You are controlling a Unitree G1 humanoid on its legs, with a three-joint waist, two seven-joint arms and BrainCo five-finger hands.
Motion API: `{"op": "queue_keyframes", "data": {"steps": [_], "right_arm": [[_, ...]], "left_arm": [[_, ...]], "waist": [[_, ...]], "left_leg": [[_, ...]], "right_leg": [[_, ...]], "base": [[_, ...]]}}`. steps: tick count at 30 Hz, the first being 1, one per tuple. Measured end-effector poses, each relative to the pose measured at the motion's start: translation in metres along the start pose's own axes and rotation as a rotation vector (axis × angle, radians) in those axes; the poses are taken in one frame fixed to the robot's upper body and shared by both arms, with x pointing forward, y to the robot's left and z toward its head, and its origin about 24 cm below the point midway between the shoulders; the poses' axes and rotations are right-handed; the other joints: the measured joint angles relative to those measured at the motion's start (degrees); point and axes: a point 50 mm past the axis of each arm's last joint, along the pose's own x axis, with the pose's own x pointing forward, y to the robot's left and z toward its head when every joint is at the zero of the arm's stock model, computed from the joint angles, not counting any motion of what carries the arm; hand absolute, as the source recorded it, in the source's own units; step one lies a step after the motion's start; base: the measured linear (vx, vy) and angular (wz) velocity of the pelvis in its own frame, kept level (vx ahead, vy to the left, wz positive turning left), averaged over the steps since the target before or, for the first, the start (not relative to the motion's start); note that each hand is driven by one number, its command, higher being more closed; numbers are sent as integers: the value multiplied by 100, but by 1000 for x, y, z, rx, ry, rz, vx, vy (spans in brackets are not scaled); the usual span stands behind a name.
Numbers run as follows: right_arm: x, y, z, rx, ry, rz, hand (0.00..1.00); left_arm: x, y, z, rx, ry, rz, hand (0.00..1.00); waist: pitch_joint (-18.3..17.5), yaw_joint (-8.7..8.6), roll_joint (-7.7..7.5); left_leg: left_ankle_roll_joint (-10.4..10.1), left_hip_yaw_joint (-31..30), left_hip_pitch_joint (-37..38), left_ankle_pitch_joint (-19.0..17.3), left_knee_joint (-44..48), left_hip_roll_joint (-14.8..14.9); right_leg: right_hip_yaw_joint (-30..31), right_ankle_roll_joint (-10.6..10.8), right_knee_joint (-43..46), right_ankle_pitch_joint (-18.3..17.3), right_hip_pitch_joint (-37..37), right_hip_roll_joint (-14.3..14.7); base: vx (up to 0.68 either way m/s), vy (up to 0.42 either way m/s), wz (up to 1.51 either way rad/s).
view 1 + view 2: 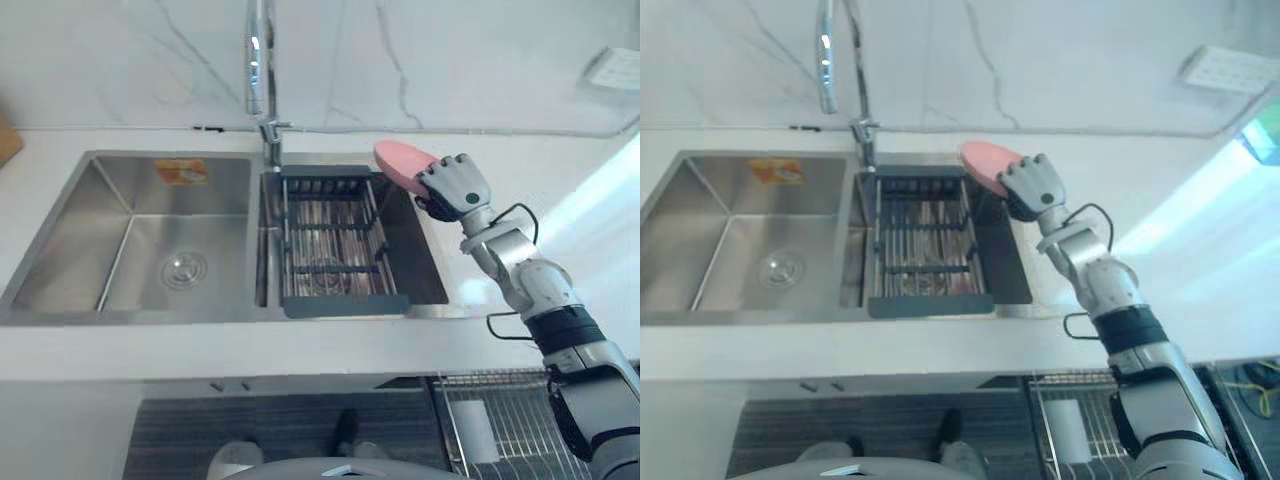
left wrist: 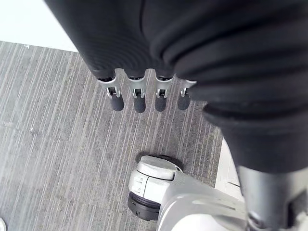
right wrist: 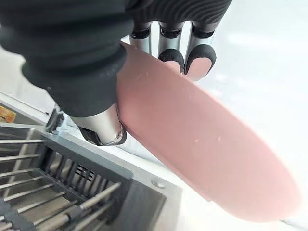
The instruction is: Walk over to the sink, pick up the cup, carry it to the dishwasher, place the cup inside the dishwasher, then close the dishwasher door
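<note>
A smooth pink cup (image 1: 400,160) hangs tilted over the back right corner of the sink, above the counter's rim. My right hand (image 1: 455,187) is shut on it: in the right wrist view the fingers (image 3: 199,55) curl over the cup (image 3: 207,144) from one side and the thumb presses from the other. The cup's opening is hidden from me. My left hand (image 2: 139,103) hangs low over the grey floor with relaxed fingers and holds nothing.
A steel double sink (image 1: 130,250) is set in the white counter, with a dark drying rack (image 1: 335,240) in its right basin and a tall faucet (image 1: 260,70) behind. Low on the right, the dishwasher's wire rack (image 1: 500,420) stands pulled out.
</note>
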Motion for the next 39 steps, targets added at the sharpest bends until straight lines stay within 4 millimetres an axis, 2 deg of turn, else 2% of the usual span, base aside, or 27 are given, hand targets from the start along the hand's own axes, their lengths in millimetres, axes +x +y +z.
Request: {"op": "queue_keyframes", "data": {"steps": [5, 9, 15, 24, 25, 31, 33, 35, 39], "right_arm": [[-13, 3, -3, 33, 20, 10, 100], [-20, 3, -12, 32, 68, 11, 100], [-37, -9, -27, 21, 162, -37, 100], [-90, -20, -72, 0, 467, -91, 100], [-97, -20, -76, 2, 504, -94, 100], [-128, -24, -94, -14, 645, -114, 100], [-133, -27, -100, -10, 683, -131, 100], [-136, -30, -104, 3, 713, -165, 100], [-140, -32, -107, 26, 756, -200, 100]], "left_arm": [[0, 1, -4, 0, 16, 5, 0], [0, 2, -5, -1, 20, 6, 0], [0, 4, -11, -2, 38, 11, 0], [-1, 10, -25, 1, 92, 28, 0], [-1, 11, -27, 16, 101, 29, 0], [-2, 13, -30, 47, 119, 36, 0], [-2, 14, -30, 46, 124, 36, 0], [-2, 14, -31, 44, 131, 34, 0], [-3, 19, -31, 21, 148, 41, 0]], "waist": [[-10, -101, -7], [-30, -113, -14], [-109, -171, -30], [-289, -591, -71], [-359, -637, -40], [-473, -827, -46], [-469, -856, -51], [-478, -827, -36], [-492, -879, -83]], "left_leg": [[0, 117, 45, -29, -5, 23], [1, 141, 82, -39, -12, 27], [-7, 408, 186, -112, -7, 53], [25, 948, 277, -436, 247, 65], [26, 1033, 254, -487, 305, 69], [45, 1354, 299, -661, 417, 74], [53, 1473, 298, -731, 506, 87], [48, 1796, 340, -777, 543, 142], [24, 2048, 332, -983, 774, 227]], "right_leg": [[90, 8, 0, -9, -18, 35], [115, 22, -1, -20, 7, 43], [394, 27, 0, -21, -34, 108], [924, 23, 0, -19, -166, 223], [962, 23, 0, -19, -205, 227], [1261, 43, 4, 40, -308, 308], [1353, 30, 4, 39, -345, 365], [696, -149, 70, -104, -407, 278], [7, -376, 814, -328, -726, 93]], "base": [[8, 13, -9], [-2, 3, -1], [-3, 23, -22], [0, 34, -33], [1, 36, -32], [16, 22, -30], [-16, 6, -44], [-21, 6, -72], [-2, 3, -60]]}}
